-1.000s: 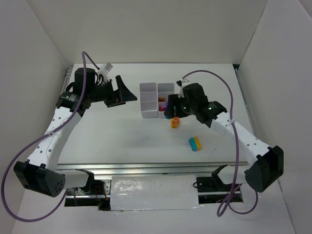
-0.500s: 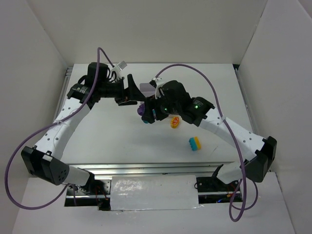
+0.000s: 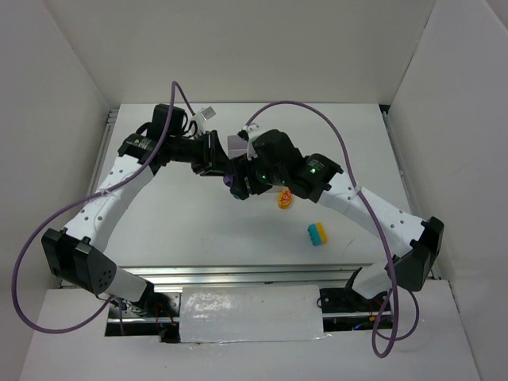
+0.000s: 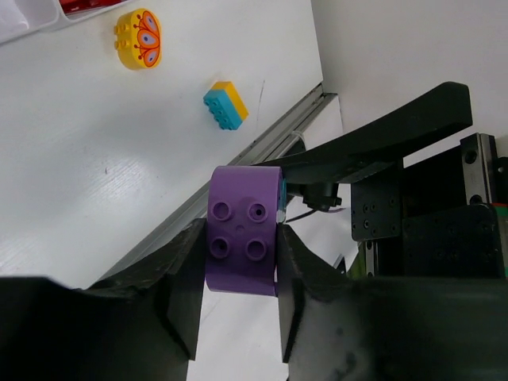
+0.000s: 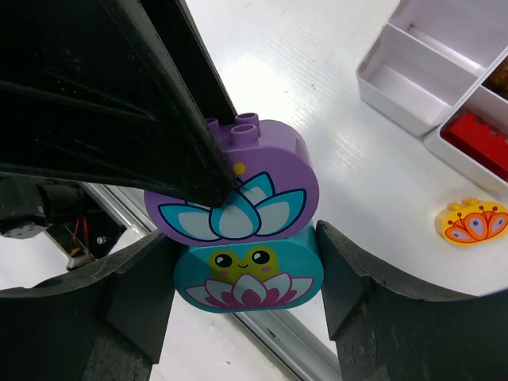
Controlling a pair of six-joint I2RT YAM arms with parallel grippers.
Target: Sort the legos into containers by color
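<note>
Two stacked legos hang above the table between both grippers. The upper one is a purple brick [image 4: 242, 258] printed with a lotus [image 5: 262, 186], and my left gripper [image 4: 240, 234] is shut on its sides. Below it, a teal frog-print brick [image 5: 246, 276] sits clamped in my right gripper [image 5: 246, 258]. In the top view the grippers meet over the purple brick [image 3: 232, 179], just left of the containers [image 3: 237, 145], which the arms mostly hide. A red brick [image 5: 480, 136] lies in one compartment of the containers [image 5: 413, 75].
A round yellow brick with an orange pattern [image 3: 285, 199] lies on the table right of the grippers. A blue-and-yellow brick [image 3: 318, 233] lies nearer the front edge. The metal rail [image 3: 238, 274] runs along the table's near edge.
The right arm swung left from the containers with the stacked bricks. The left arm came in from the left and its jaws shut on the purple brick.
</note>
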